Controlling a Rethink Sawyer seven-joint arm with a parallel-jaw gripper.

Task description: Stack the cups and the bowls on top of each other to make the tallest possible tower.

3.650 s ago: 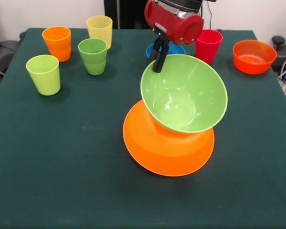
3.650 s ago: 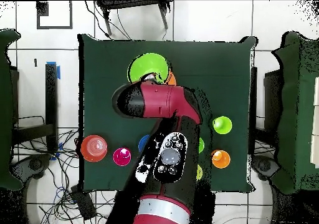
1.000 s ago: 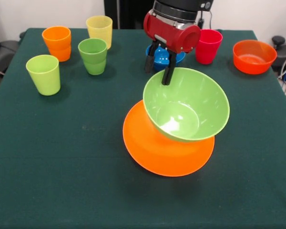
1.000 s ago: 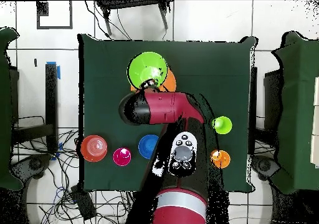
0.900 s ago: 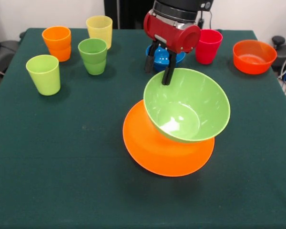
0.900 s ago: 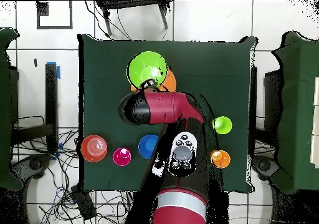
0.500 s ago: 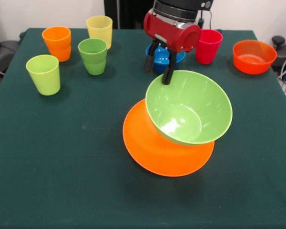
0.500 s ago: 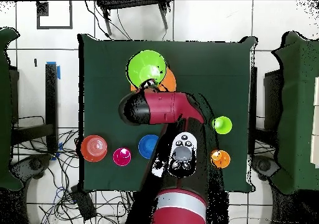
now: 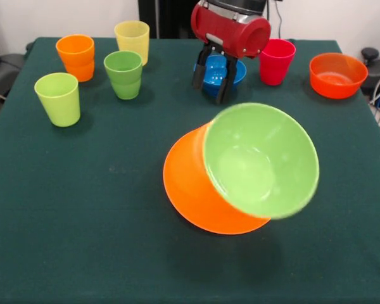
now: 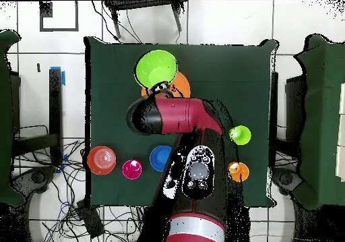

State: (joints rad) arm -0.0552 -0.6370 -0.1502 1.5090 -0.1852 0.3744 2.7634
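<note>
Two bowls at risk: green bowl is tipping steeply off orange bowl, fingers spread and gripping nothing, likely sliding onto desk.

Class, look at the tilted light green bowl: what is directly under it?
The light green bowl leans on the large orange bowl, which lies on the table. The orange bowl's middle and right side are covered, so the contact point is hidden.
</note>
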